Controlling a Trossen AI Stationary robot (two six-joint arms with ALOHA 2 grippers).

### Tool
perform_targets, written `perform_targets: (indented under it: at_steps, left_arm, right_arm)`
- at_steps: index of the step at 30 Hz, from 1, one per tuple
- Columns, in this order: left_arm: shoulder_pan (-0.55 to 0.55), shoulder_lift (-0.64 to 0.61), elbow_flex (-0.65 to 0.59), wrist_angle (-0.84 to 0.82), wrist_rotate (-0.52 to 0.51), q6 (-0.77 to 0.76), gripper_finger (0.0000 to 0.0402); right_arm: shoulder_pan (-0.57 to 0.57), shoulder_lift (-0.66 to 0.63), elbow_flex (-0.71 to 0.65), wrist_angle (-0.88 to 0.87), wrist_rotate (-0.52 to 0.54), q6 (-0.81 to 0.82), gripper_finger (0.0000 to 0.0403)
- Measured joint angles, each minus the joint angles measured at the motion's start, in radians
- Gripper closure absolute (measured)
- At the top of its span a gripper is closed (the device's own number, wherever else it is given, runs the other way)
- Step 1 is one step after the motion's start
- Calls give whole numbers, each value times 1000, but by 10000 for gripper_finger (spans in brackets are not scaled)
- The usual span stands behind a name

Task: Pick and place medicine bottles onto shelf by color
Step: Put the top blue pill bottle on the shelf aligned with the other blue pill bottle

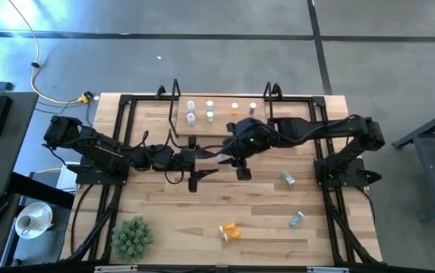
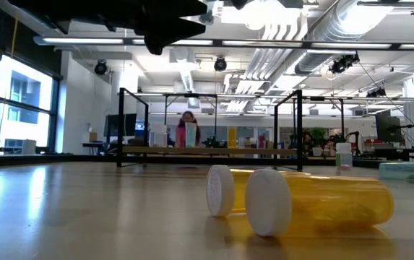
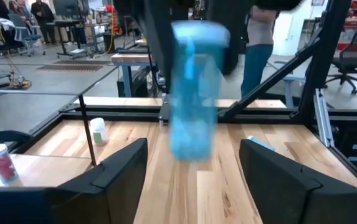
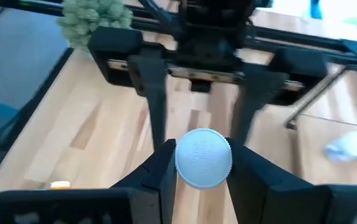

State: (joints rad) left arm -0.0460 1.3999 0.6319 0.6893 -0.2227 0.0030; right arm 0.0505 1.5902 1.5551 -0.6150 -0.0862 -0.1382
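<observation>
A teal bottle point(image 3: 194, 93) with a white cap point(image 4: 203, 157) hangs in the air over the table's middle, held by my right gripper point(image 4: 203, 155), which is shut on it. My left gripper point(image 3: 194, 144) reaches in level from the table's left. It is open, with one finger on either side of the bottle's lower end and apart from it. The shelf point(image 1: 221, 127) stands at the far edge with several bottles upright on it. Two orange bottles point(image 1: 230, 230) lie on their sides near the front, and two teal ones point(image 1: 287, 178) point(image 1: 297, 220) lie to the right. My right gripper pinches the teal bottle between its two fingers point(image 4: 159, 165), by the sides just under the white cap point(image 4: 203, 157). The fingers come slanting down from the table's right. The bottle's body point(image 3: 194, 124) reaches out past the fingertips, roughly upright and clear of the table.
A green spiky plant ball point(image 1: 132, 236) sits at the near left corner. Black frame rails point(image 1: 118, 136) run along the table's sides. In the low view the two orange bottles point(image 2: 300, 202) lie close in front. A person point(image 3: 259, 37) stands beyond the table.
</observation>
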Motion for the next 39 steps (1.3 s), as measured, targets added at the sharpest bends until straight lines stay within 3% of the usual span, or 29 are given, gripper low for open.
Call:
perform_targets:
  at_steps: [17, 30, 39]
  left_arm:
    - [-1, -64, 0, -94, 2, -26, 160]
    - [-23, -66, 0, -112, -6, -8, 161]
    - [-28, -73, 0, -124, -9, 8, 161]
  right_arm:
    - [-4, -236, 2, -48, 300, 34, 295]
    - [-5, -158, -4, -174, 349, 107, 293]
    - [-59, -221, -286, 30, 317, 128, 293]
